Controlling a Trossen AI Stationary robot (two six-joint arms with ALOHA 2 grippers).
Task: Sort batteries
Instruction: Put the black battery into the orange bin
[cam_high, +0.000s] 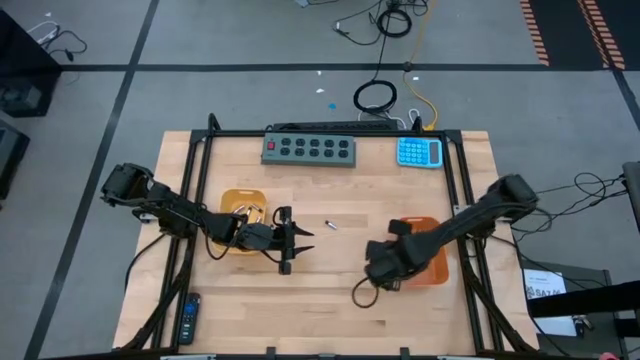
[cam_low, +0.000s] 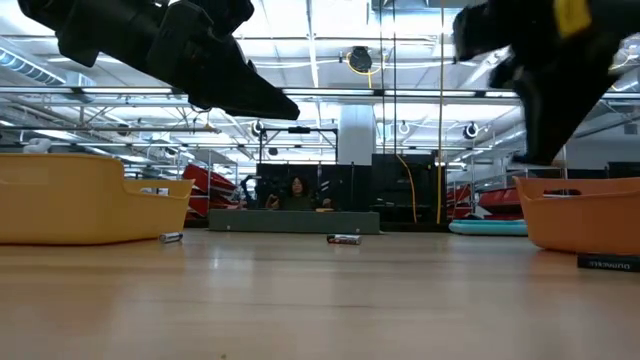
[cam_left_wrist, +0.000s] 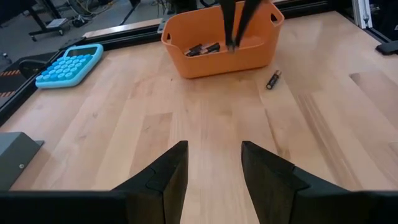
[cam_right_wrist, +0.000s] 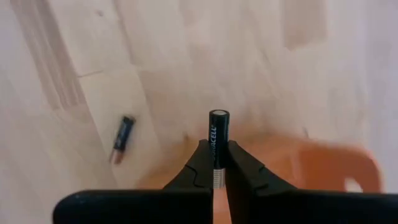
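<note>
My right gripper (cam_right_wrist: 215, 146) is shut on a dark battery (cam_right_wrist: 218, 130) and hangs above the left rim of the right orange tray (cam_high: 432, 262); in the left wrist view several batteries lie inside that tray (cam_left_wrist: 205, 48). My left gripper (cam_left_wrist: 214, 155) is open and touches nothing. It points toward the table's right, just right of the left orange tray (cam_high: 240, 208). One loose battery (cam_high: 330, 226) lies on its side mid-table, and another (cam_left_wrist: 273, 79) lies beside the right tray. My right gripper pinches the dark battery between its two fingers (cam_right_wrist: 200, 163), which grip the lower half of its body (cam_right_wrist: 217, 167). The battery lies along the fingers, and its flat end (cam_right_wrist: 218, 114) sticks out past the fingertips. It is lifted clear of table and tray.
A grey power strip (cam_high: 310, 149) and a blue calculator (cam_high: 419, 152) sit by the far edge. A black remote control (cam_high: 190, 318) lies at the near left corner. Bare wood stretches between the two trays. A person (cam_low: 297, 195) sits in the room beyond.
</note>
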